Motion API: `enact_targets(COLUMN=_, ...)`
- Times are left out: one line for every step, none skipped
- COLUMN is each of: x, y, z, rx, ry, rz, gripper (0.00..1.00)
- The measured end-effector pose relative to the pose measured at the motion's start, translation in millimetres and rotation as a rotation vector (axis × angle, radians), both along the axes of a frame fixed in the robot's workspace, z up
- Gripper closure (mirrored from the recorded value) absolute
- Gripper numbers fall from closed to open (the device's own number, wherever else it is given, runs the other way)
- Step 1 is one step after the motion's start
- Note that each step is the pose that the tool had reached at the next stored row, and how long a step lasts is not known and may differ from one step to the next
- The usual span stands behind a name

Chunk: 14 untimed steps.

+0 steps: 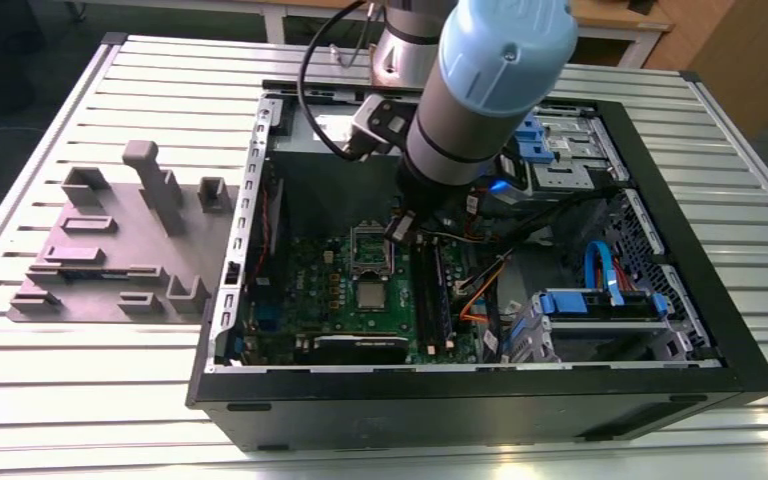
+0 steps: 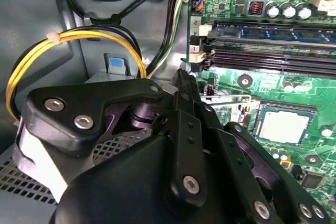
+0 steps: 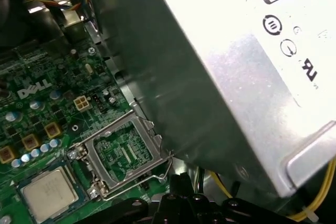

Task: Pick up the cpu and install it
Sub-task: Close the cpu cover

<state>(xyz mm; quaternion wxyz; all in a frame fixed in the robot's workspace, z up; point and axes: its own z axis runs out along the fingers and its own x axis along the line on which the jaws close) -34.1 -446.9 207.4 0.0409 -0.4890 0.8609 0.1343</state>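
Green motherboard across left of frame. Cpu seated flat at lower left; hinged socket frame raised open just beside it. Silver metal box across right; yellow wires at lower right corner.

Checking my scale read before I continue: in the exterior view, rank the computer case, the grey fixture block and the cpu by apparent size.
1. Computer case, by far the largest.
2. Grey fixture block on the table at the exterior view's left.
3. Cpu, a small square on the green motherboard.
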Motion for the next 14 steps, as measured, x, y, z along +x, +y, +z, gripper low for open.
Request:
enact_targets(x=-0.3, y=0.3, z=-0.8, rx=0.0, ry=-0.0001, rz=0.0, gripper=0.9)
enact_targets(x=-0.5, y=0.7, z=-1.4, rx=-0.0001, ry=0.0, rz=0.0, gripper=0.9)
enact_targets(x=-0.6, y=1.3, z=-2.1, rx=-0.0002, ry=0.0, rz=0.0, gripper=0.9)
enact_targets(x=-0.6, y=2.0, z=-2.8, rx=0.0, ry=0.0, rz=0.0, gripper=0.9)
enact_targets(x=-0.6, y=2.6, z=-3.5, rx=0.0003, ry=0.0, rz=0.001, gripper=0.9)
enact_targets(x=-0.6, y=3.3, z=-4.1, rx=0.0004, ry=0.0, rz=0.0, gripper=0.9)
enact_targets(x=-0.6, y=4.1, z=-4.8, rx=0.0007, ry=0.0, rz=0.0, gripper=0.9)
enact_targets(x=-0.6, y=4.6, z=-5.4, rx=0.0011, ry=0.0, rz=0.001, gripper=0.9)
enact_targets(x=-0.7, y=5.1, z=-5.9, rx=0.0012, ry=0.0, rz=0.0, gripper=0.9)
enact_targets(x=-0.9, y=5.5, z=-6.4, rx=0.0013, ry=0.0, rz=0.0, gripper=0.9)
enact_targets(x=-1.1, y=6.0, z=-6.9, rx=0.0013, ry=0.0, rz=0.0, gripper=0.9)
enact_targets(x=-1.2, y=6.4, z=-7.4, rx=0.0014, ry=0.0, rz=0.0, gripper=0.9)
enact_targets(x=-1.3, y=6.8, z=-7.8, rx=0.0014, ry=0.0, rz=0.001, gripper=0.9)
enact_targets(x=-1.7, y=7.2, z=-8.3, rx=0.0013, ry=0.0, rz=0.0, gripper=0.9)
